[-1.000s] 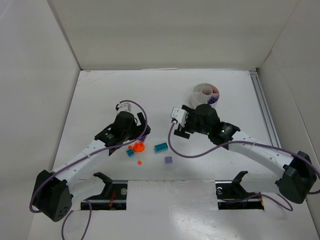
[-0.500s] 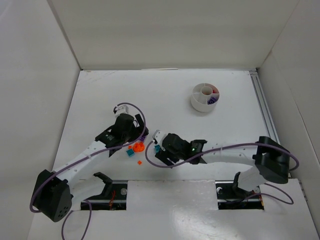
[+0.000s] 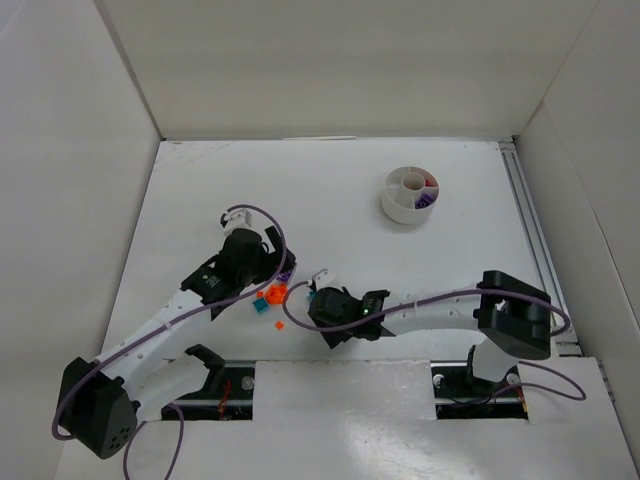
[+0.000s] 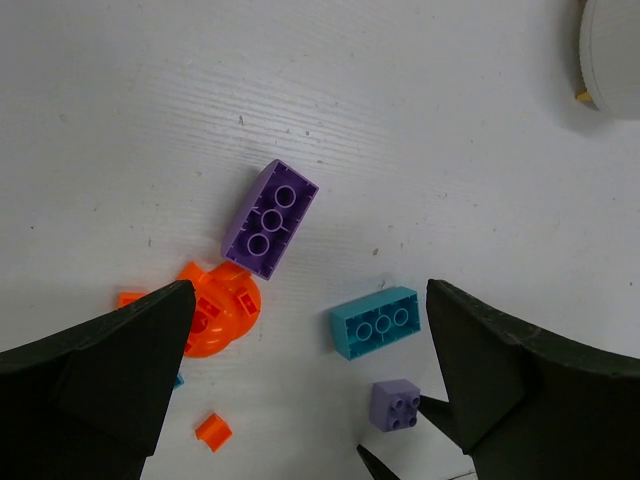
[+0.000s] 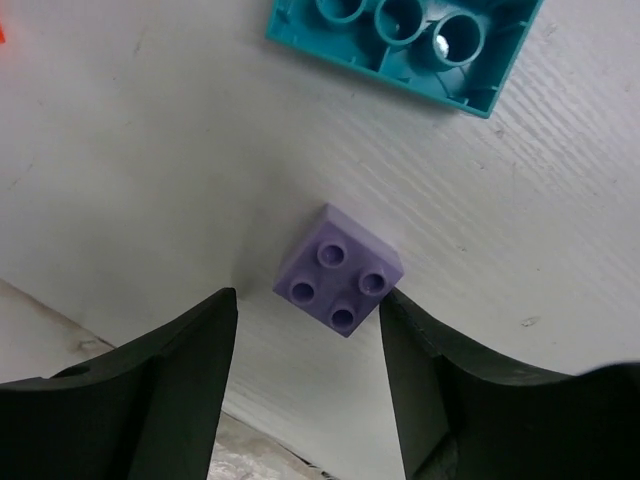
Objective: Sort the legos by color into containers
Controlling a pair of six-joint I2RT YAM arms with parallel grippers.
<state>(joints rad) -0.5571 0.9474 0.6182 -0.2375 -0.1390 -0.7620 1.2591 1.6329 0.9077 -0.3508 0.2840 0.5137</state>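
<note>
My right hand (image 5: 305, 305) hangs spread astride the small purple brick (image 5: 338, 270), studs-up on the tabletop (image 5: 150, 150), so closing would pinch it for the dish (image 3: 400, 212), well apart.

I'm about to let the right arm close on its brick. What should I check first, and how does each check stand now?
1. Small purple brick sits between the fingers of the right pincer: ok.
2. Brick lies flat, studs up: ok.
3. Teal brick apart from those fingers: ok.
4. Left pincer open, holding nothing: ok.
5. Gap between the two pincers: cannot tell; they look close in the top view.
6. Room in the purple wedge of the white dish: cannot tell.
</note>
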